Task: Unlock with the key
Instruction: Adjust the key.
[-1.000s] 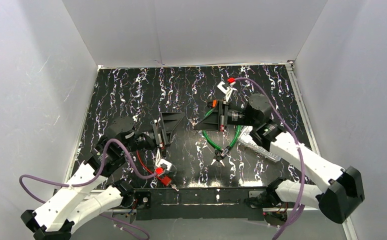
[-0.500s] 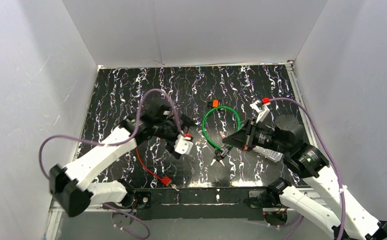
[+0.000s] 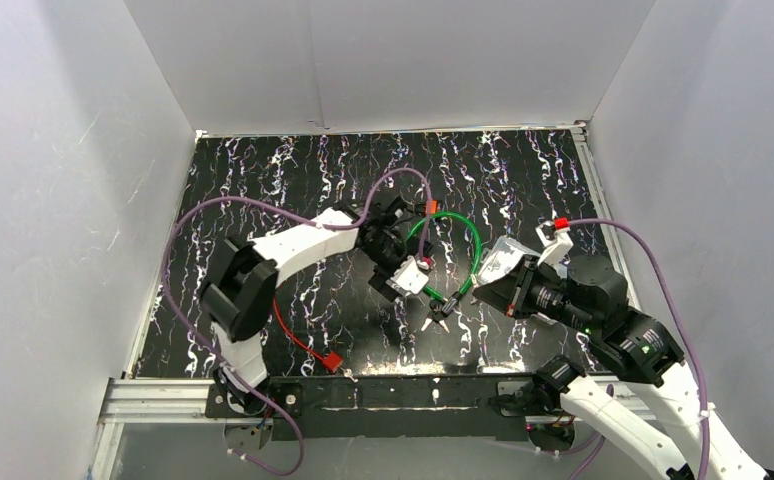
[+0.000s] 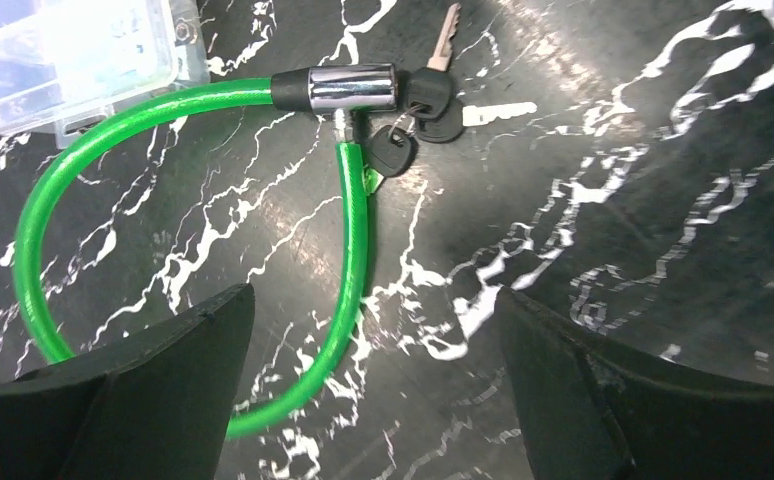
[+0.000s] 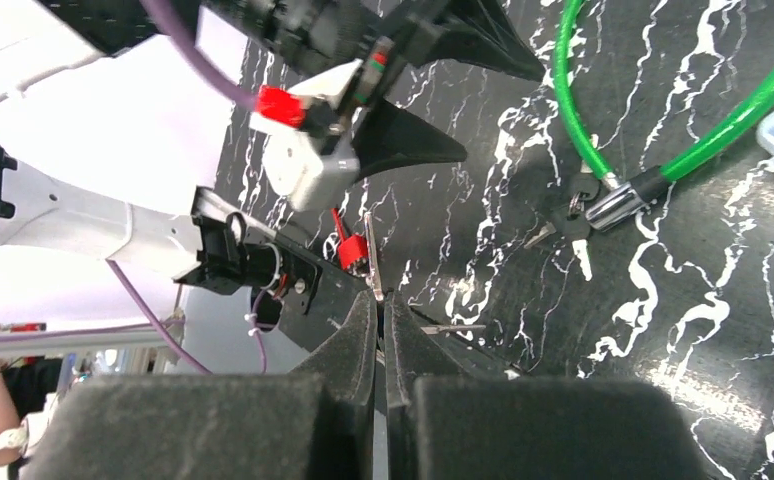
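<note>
Left gripper (image 4: 373,300) spread wide above the lock, empty | green cable lock (image 4: 33,200) looped on black marbled table (image 4: 663,200), end seated in chrome barrel (image 4: 351,88): looks unopened | black-headed keys (image 4: 433,100) bunched at barrel, ungripped | right gripper (image 5: 383,300) pressed together on a thin metal key.

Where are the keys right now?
In the left wrist view the keys lie on the table near the top middle, bunched just right of the shiny lock barrel on the green cable.
</note>
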Robot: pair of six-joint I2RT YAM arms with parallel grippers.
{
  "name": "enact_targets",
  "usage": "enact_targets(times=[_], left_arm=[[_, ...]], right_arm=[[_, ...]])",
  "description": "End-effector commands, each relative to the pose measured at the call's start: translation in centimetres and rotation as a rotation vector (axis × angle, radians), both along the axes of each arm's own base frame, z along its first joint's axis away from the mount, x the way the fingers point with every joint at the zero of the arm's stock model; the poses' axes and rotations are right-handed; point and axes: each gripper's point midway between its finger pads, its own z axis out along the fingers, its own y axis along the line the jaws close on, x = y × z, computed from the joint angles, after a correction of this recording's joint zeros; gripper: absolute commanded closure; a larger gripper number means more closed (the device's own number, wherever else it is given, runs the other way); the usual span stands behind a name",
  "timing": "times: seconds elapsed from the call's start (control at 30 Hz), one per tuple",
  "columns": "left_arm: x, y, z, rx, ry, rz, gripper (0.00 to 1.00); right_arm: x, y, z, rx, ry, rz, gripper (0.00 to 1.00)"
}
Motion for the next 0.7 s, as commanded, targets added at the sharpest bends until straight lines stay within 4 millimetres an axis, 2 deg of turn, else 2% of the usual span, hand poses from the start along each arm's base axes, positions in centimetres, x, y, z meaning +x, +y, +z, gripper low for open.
enact_targets(times=[0.0,0.2,0.33,0.4,0.5,0.57,0.67], left_arm=[[0.4,-1.9,-1.1,-0.027,0.016,-0.056,0.13],[1.0,-2.5,-4.2,0.034,0.034,-0.086,0.18],[2.1,-3.5,-5.5,0.050,0.048,-0.047,0.23],[2.5,-3.8,-5.9,0.057,0.051,-0.034,0.31],[2.6,-3.6,-6.7,0.074,0.036,-0.063,0.55],[2.6,-3.4,-7.3,0.097,0.038,-0.067,0.65],[2.5,-3.4,-7.7,0.137,0.054,-0.046,0.73]], right_arm=[[0.7,-1.3,1.0,-0.001,-0.063,-0.073,0.99],[0.6,-2.3,1.4,-0.001,-0.080,-0.115,0.99],[0.4,-2.7,1.7,-0.005,-0.084,-0.122,0.99],[0.3,-3.0,1.8,-0.007,-0.084,-0.139,0.99],[0.1,-3.6,1.8,0.004,-0.080,-0.170,0.99],[-0.1,-4.0,2.0,0.018,-0.077,-0.188,0.99],[-0.3,-4.3,2.3,0.025,-0.080,-0.197,0.99]])
